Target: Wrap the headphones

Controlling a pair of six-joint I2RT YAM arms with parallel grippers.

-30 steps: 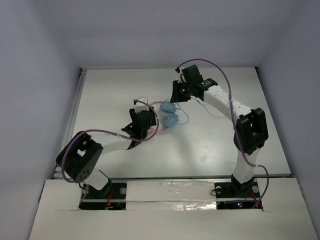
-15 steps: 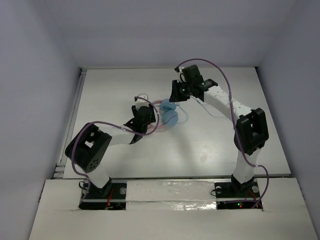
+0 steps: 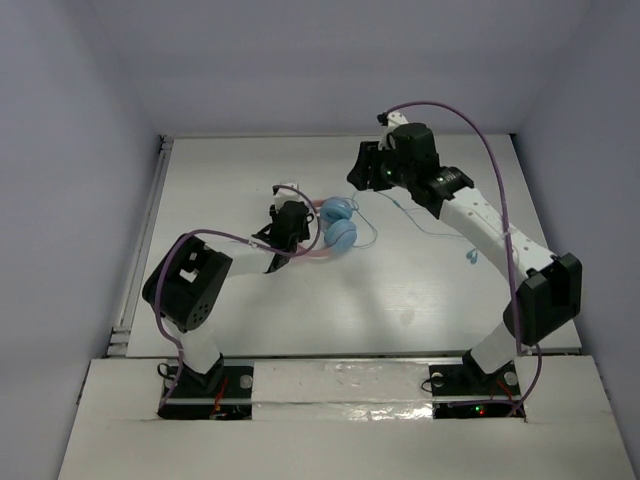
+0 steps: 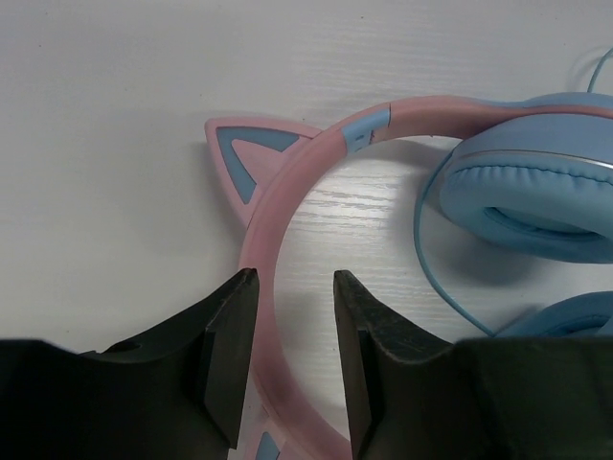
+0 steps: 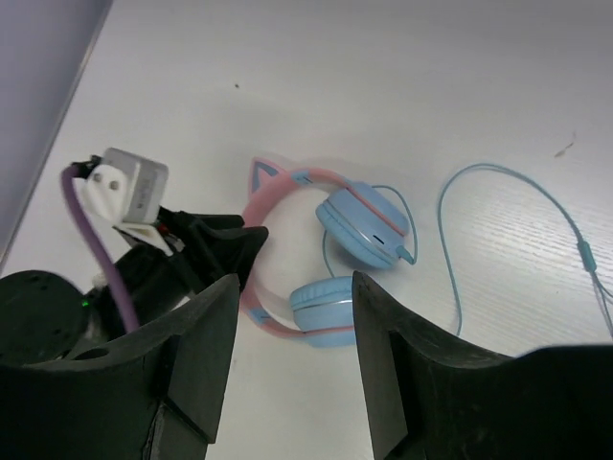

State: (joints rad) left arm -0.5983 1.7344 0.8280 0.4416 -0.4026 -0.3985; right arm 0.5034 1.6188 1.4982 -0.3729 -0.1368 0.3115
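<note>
**A:** Top external view, starting from the left: what comes first?

**B:** The left gripper (image 3: 298, 222), down at the white table (image 3: 420, 300), left of the table's middle. The headphones (image 3: 335, 226) lie right at its 3 o'clock.

**A:** And its claw?

**B:** In the left wrist view its two fingers (image 4: 230, 335) stand apart. The pink headband (image 4: 273, 206) runs between them, close beside the finger on the picture's left. I cannot tell whether it touches that one. A gap shows toward the other finger, so nothing is clamped.

**A:** How do the headphones lie?

**B:** Flat on the table. In the left wrist view a pink cat ear (image 4: 239, 153) with a blue centre juts from the band toward 10 o'clock. In the top view the two light-blue ear cups (image 3: 340, 212) lie side by side at 3 o'clock of the band, one toward the far edge and one nearer.

**A:** Further right?

**B:** The right gripper (image 3: 362, 178) is at 1 o'clock of the ear cups, raised above the table. The right wrist view looks down between its fingers (image 5: 206, 355), which are spread wide with nothing held. The headphones and the left gripper show below them.

**A:** The cable?

**B:** The thin light-blue cable (image 4: 419, 235) curves off the cups and trails loose over the table toward 3 and 4 o'clock. It reaches a small blue piece (image 3: 472, 258) well apart from the cups.
</note>
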